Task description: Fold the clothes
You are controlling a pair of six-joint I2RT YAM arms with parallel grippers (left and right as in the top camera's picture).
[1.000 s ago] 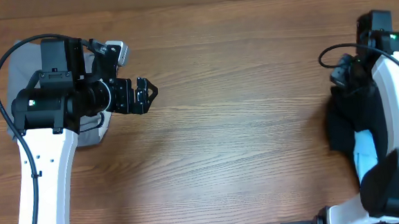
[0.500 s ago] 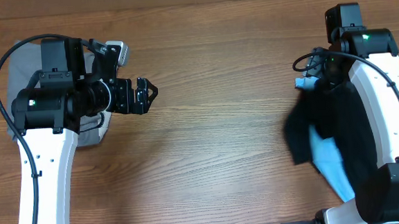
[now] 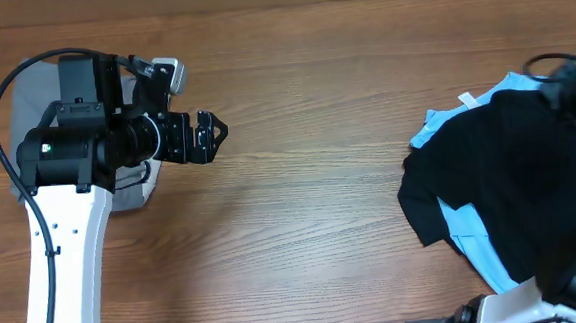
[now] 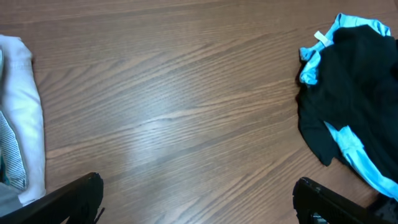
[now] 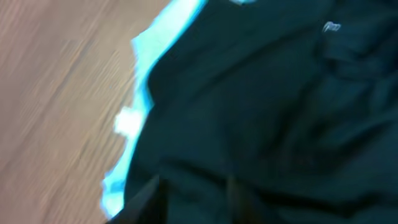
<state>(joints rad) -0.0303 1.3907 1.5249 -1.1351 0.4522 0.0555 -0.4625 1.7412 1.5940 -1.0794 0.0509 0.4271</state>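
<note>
The left fingers (image 3: pixel 212 136) stood wide apart over bare worktop (image 3: pixel 321 210), holding nothing, with a white cloth (image 4: pixel 22 124) just beside them. The right fingers were blurred against black fabric; they were partly open, but I could not tell whether they were closing. The black and light-blue garment (image 3: pixel 499 179) lay bunched at the worktop's right side, well apart from the left fingers. It looked light, limp and prone to sagging; a pinch at the blue hem or a corner seemed best.
</note>
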